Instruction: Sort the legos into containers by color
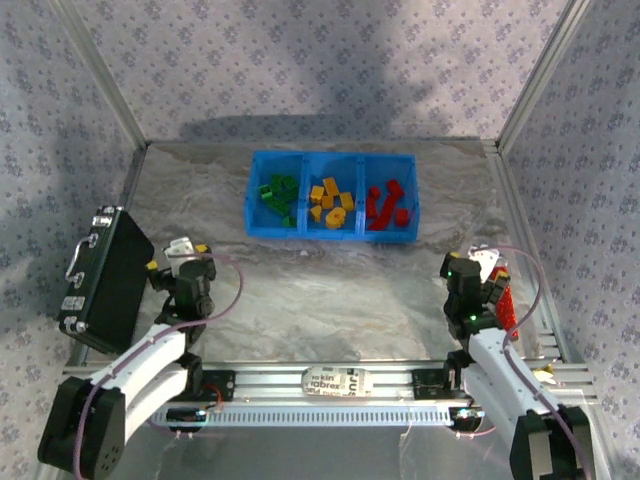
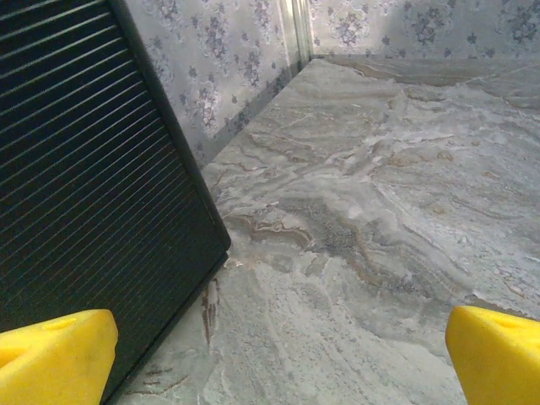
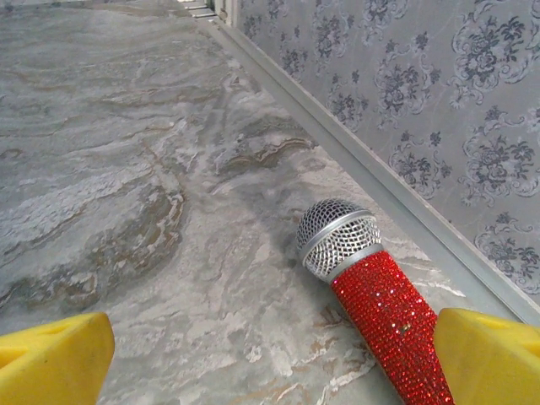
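The blue tray (image 1: 332, 234) stands at the back middle of the table, split into three containers. Green legos (image 1: 277, 196) lie in the left one, yellow-orange legos (image 1: 331, 203) in the middle one, red legos (image 1: 385, 205) in the right one. My left gripper (image 1: 185, 250) hovers open near the front left, a short way left of the tray, with bare marble between its yellow fingertips (image 2: 59, 354). At the front right my right gripper (image 1: 478, 262) is also open and holds nothing; its fingertips (image 3: 51, 359) frame table and a red microphone.
A black case (image 1: 100, 280) with a metal handle leans at the left wall, close beside the left gripper (image 2: 283, 363). A red glitter microphone (image 3: 371, 295) lies by the right wall, near the right gripper (image 3: 270, 363). Patterned walls enclose the table.
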Motion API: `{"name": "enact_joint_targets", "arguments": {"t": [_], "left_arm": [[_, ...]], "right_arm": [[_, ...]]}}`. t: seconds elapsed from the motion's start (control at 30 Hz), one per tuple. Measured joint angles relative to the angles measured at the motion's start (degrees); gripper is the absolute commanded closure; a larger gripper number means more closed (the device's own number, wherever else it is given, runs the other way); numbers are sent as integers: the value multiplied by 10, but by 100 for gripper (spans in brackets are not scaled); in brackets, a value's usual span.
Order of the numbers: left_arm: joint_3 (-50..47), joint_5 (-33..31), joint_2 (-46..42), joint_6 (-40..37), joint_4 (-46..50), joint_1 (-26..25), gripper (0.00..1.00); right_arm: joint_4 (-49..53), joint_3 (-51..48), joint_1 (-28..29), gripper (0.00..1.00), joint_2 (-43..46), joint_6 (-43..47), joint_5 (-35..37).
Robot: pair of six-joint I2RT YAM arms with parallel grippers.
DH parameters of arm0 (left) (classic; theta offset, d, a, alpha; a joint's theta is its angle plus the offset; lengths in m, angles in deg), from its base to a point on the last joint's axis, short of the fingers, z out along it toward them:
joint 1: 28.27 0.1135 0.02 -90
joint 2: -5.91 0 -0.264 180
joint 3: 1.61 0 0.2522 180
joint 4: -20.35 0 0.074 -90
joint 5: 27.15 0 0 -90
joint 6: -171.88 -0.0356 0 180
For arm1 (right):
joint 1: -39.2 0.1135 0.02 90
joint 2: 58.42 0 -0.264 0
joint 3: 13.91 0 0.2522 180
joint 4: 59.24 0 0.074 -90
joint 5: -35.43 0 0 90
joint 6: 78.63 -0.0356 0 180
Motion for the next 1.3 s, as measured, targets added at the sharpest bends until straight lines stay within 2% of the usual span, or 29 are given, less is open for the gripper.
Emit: {"name": "enact_joint_targets", "arguments": {"t": [0.17, 0.37, 0.83, 1.03, 1.1, 1.3], "left_arm": [[0, 30, 28, 9, -22, 23, 0], [5, 56, 96, 7, -60, 28, 0], [54, 85, 240, -17, -178, 36, 0], [54, 86, 240, -17, -208, 36, 0], [37, 86, 227, -17, -233, 39, 0], [-23, 95, 197, -13, -293, 66, 0]], "right_arm": [[-54, 0, -16, 1, -66, 0, 0], [-115, 2, -19, 1, -134, 0, -3], [-241, 24, -38, 1, -240, 1, -11], [-297, 34, -45, 1, -290, 2, -11], [-353, 33, -52, 1, -328, 13, -11], [-374, 45, -45, 1, -358, 30, -11]]}}
